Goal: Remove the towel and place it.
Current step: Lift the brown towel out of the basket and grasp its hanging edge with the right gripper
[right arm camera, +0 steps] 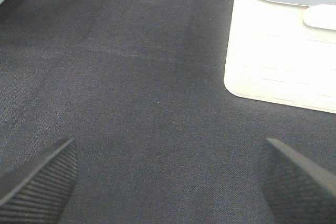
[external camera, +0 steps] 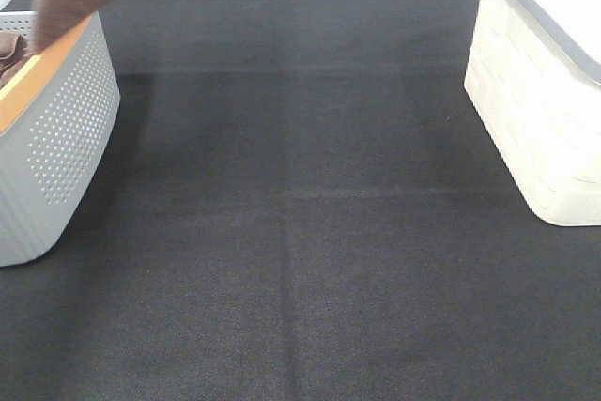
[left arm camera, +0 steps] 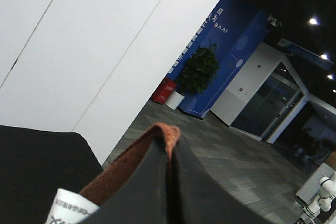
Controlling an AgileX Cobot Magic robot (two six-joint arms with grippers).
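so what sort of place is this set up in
Probably a workstation in a big office lobby or hall: beyond the black-covered table, the left wrist view shows a blue lettered wall, a potted plant and glass doors.

Plain white wall (left arm camera: 94, 40), tiled floor (left arm camera: 226, 150)
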